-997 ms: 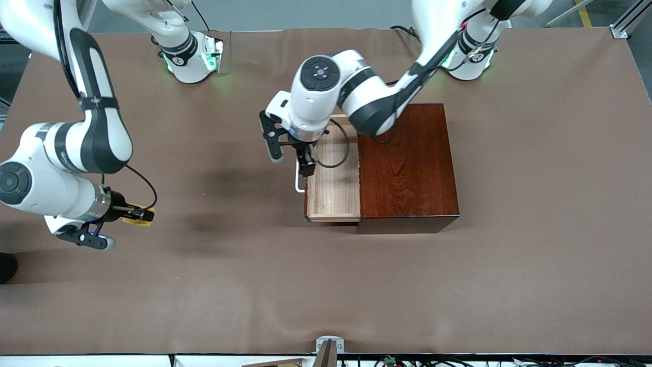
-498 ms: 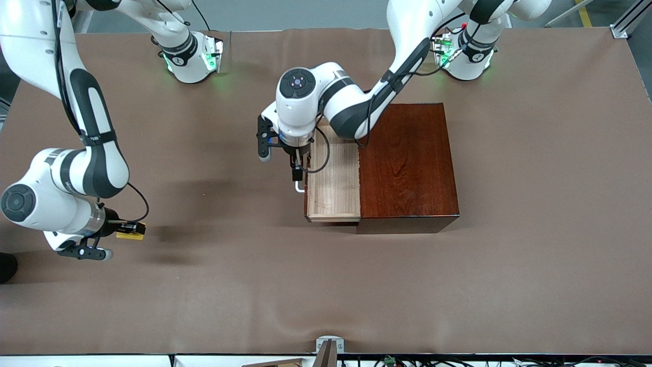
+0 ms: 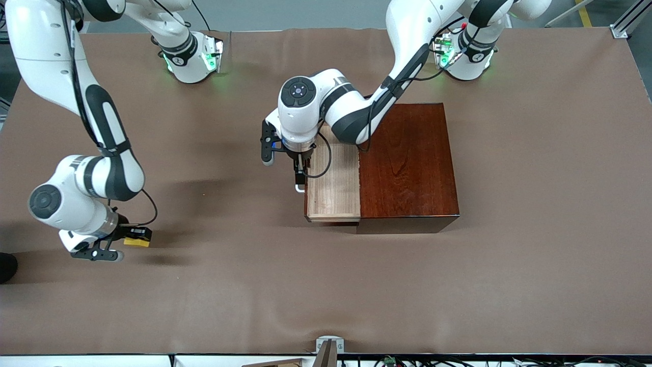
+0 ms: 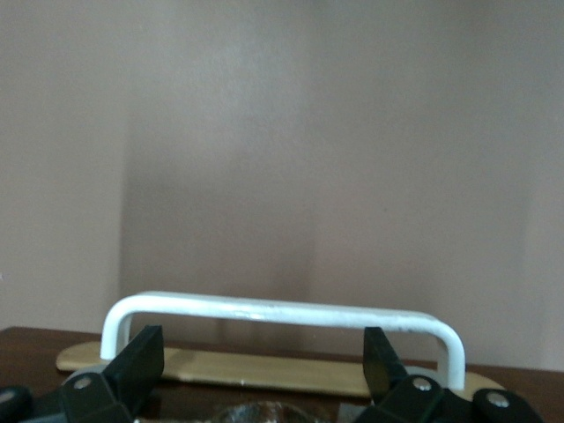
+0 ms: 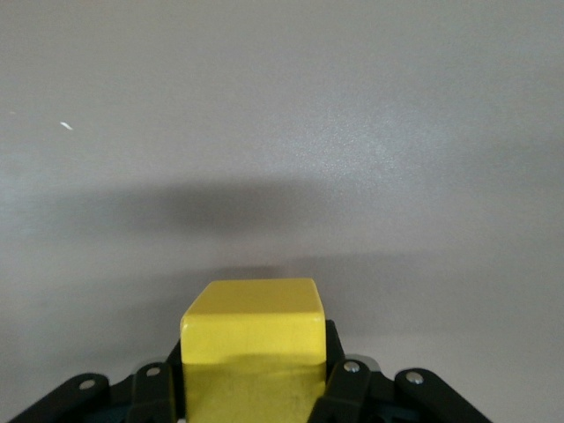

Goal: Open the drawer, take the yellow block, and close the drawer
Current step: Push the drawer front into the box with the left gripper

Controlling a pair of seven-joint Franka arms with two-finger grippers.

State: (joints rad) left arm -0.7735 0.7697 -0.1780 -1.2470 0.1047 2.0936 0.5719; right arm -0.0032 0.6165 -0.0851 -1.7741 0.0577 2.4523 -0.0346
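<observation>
- Since the earlier frame, left gripper point(image 3: 299, 176) has dropped to the drawer point(image 3: 333, 186) handle point(image 4: 282, 313), jaws wide astride it.
- Right gripper point(image 3: 133, 235) clamps the yellow block point(image 3: 136, 241) over bare table.
- Off-centre push could jam the tray; a weak grip drops the cube.

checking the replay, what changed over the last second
The left gripper moved down to the white handle; its fingers stand open, the handle showing past them. The right gripper, shut on the yellow block, carried it lower over the table, toward the front camera. The drawer stayed pulled out of the wooden box, which did not move.
</observation>
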